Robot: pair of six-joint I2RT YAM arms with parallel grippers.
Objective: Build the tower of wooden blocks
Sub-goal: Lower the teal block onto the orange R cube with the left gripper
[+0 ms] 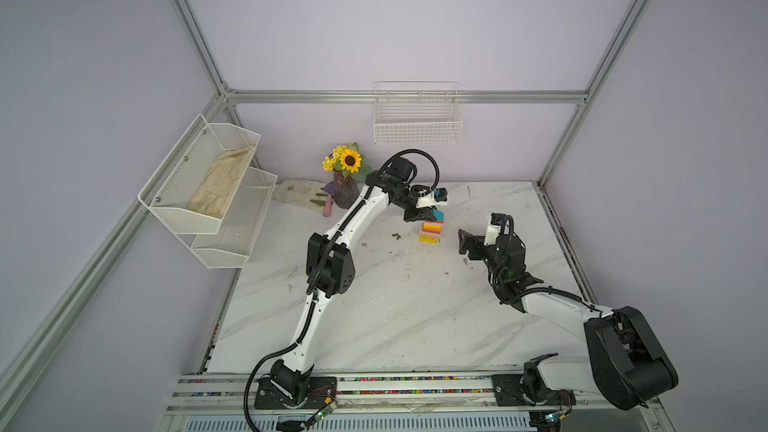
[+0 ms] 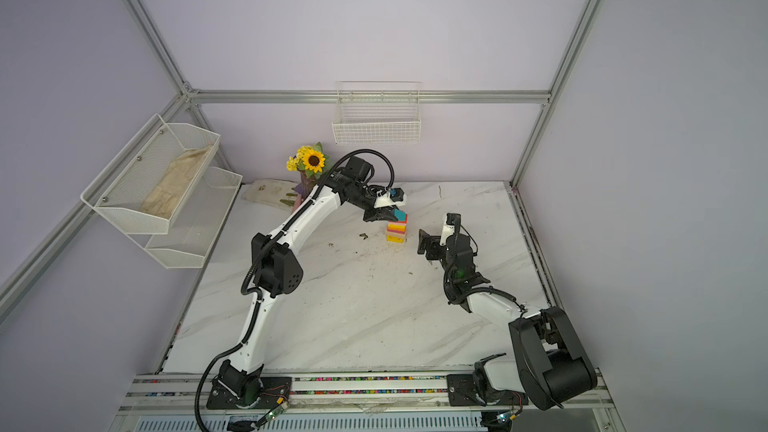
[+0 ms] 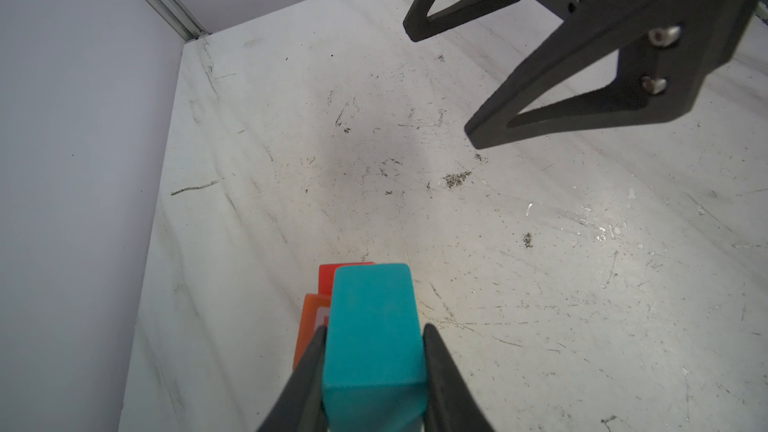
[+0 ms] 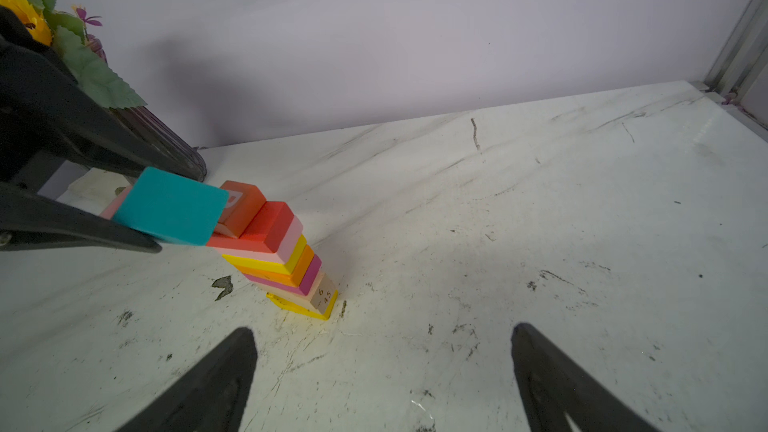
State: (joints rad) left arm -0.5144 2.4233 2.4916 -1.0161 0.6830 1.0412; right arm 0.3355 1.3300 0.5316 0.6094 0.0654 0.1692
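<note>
One teal block [image 4: 170, 205], clamped by the left gripper [image 3: 374, 328], hangs over the tower [image 4: 286, 259], presumably as cap (right gripper [image 4: 384, 328] gapes, standing clear).

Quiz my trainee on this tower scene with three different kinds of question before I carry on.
1. True or false: the left gripper has its jaws shut on the teal block.
2. Which colour is the lowest block of the tower? A) red B) yellow C) teal
3. Fill in: the right gripper has its jaws ____ and holds nothing.
Key: 1 true; 2 B; 3 open.
</note>
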